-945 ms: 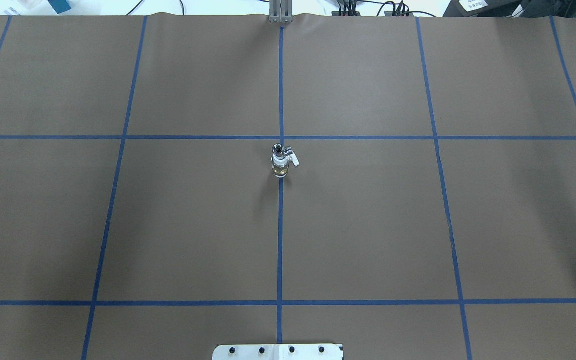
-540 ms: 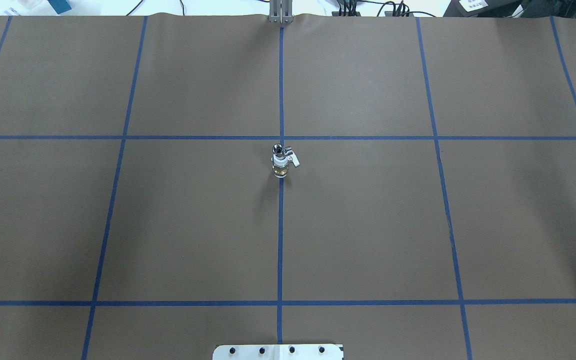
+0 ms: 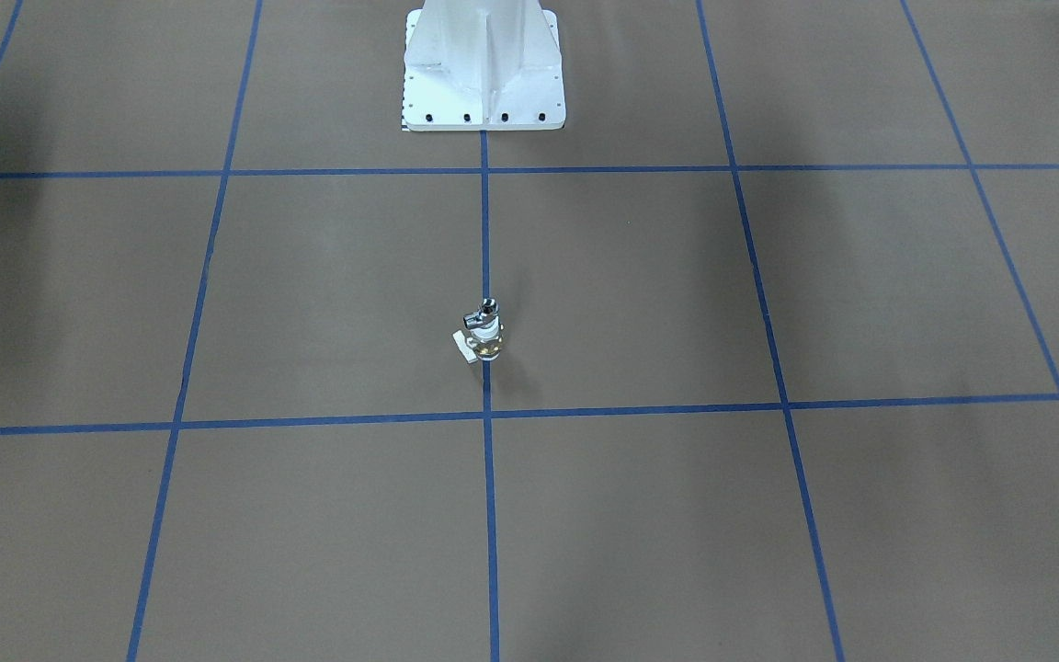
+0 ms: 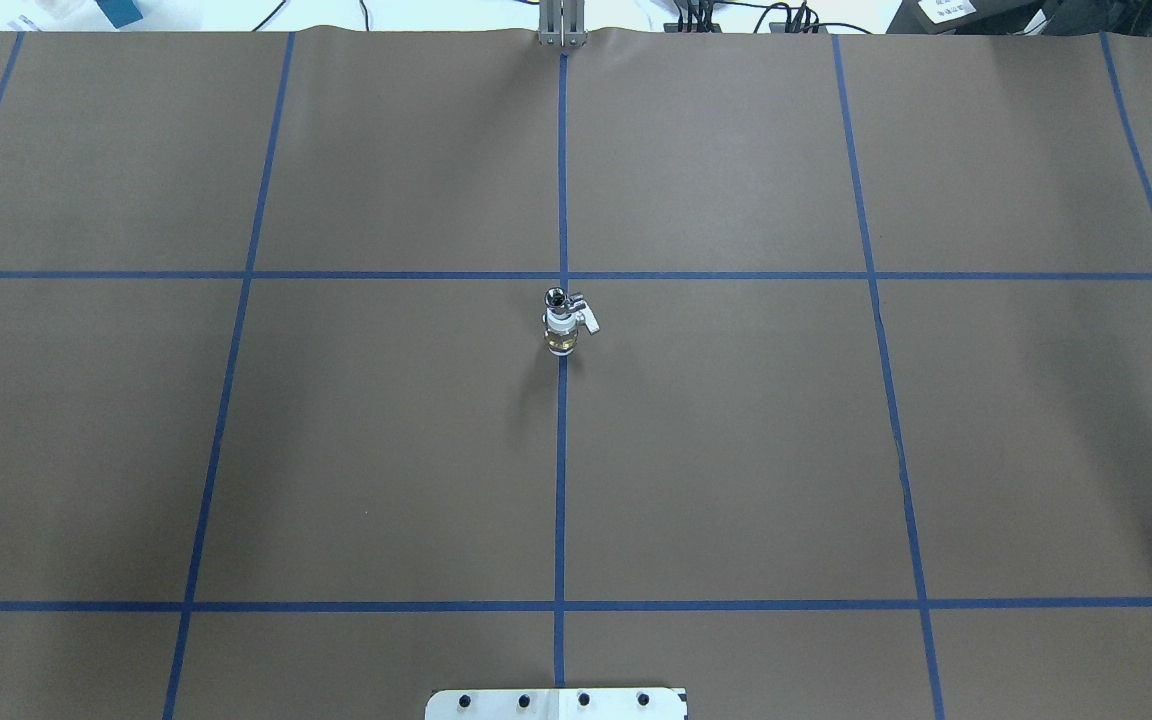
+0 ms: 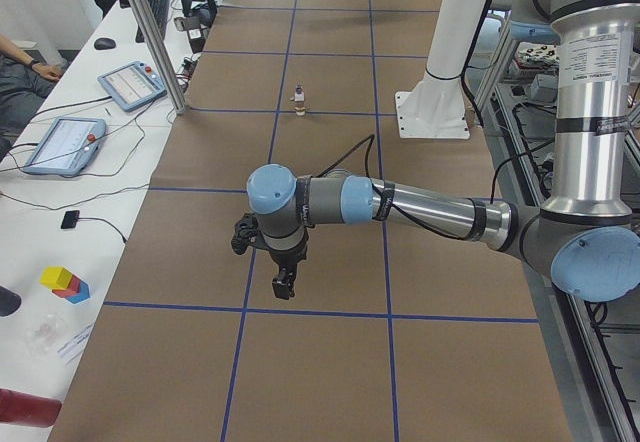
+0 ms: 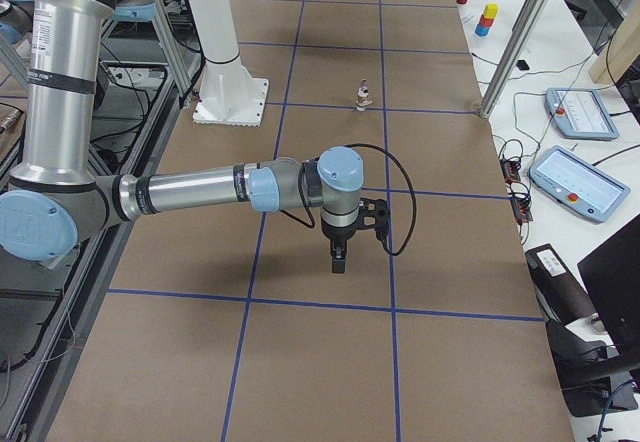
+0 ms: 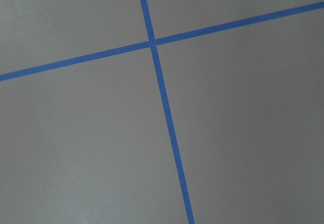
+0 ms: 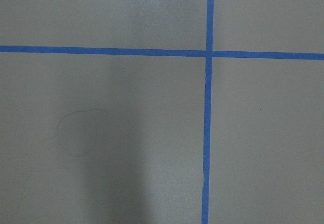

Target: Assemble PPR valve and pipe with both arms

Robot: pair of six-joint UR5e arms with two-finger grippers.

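Firstly, on the robot's left: the black two-finger left hand (image 5: 284, 284) on the grey tubular left arm (image 5: 420, 207) with light-blue joint caps. It hangs fingers-down over the brown paper-covered counter (image 4: 386, 450), above a line of the blue tape grid (image 4: 561, 480), well apart from the fitting. It shows only from the side, so I cannot tell whether its fingers are parted or together.

Centre: the small stubby PPR valve (image 4: 562, 325) stands upright on the middle tape line, just short of a grid crossing on the robot's side.
- Base: a brass body (image 3: 487, 348).
- Above the base: a white plastic ring collar (image 3: 487, 327).
- Side: a little white tab (image 4: 591, 322) juts toward the robot's right.

Centre, on top: the tiny shiny chrome pipe (image 4: 558, 297), a short elbow-like piece, sits on the collar and touches it.

Centre, near edge: the white bolted pedestal base (image 3: 483, 64).

Right: the black two-finger right hand (image 6: 339, 257) on the grey tubular right arm (image 6: 190, 194). It points down over the counter, far from the valve. Whether it is open or closed cannot be told either.
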